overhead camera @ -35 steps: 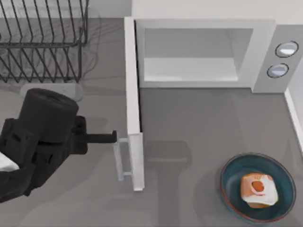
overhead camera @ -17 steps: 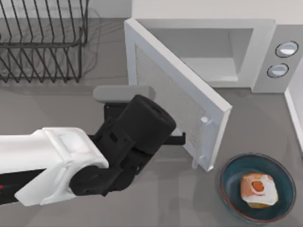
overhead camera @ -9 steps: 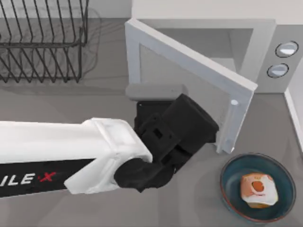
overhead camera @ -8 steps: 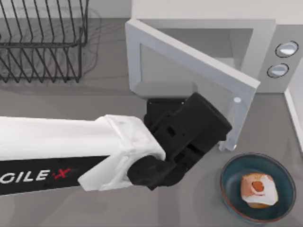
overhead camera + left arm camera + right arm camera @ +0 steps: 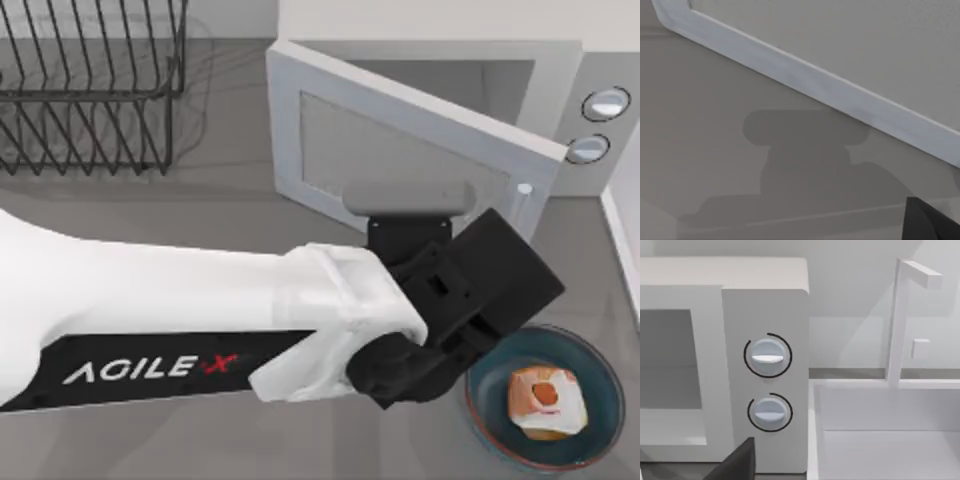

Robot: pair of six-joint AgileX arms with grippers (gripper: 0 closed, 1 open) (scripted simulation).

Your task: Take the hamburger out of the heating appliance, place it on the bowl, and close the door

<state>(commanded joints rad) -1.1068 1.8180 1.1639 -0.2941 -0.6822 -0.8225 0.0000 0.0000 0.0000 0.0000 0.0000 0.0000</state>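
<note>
At six o'clock of the door, our left gripper, finger state untellable, pushed; slipping risked hitting the bowl.

Three views of one table
Top view looks straight down; left wrist view faces the door closely; right wrist view faces the microwave knobs, shared with the top view.

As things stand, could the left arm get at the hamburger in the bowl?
Probably yes. The left gripper sits just beside the bowl, against the nearly shut door, and the hamburger lies uncovered with nothing between them. It would only need to turn away from the door.
</note>
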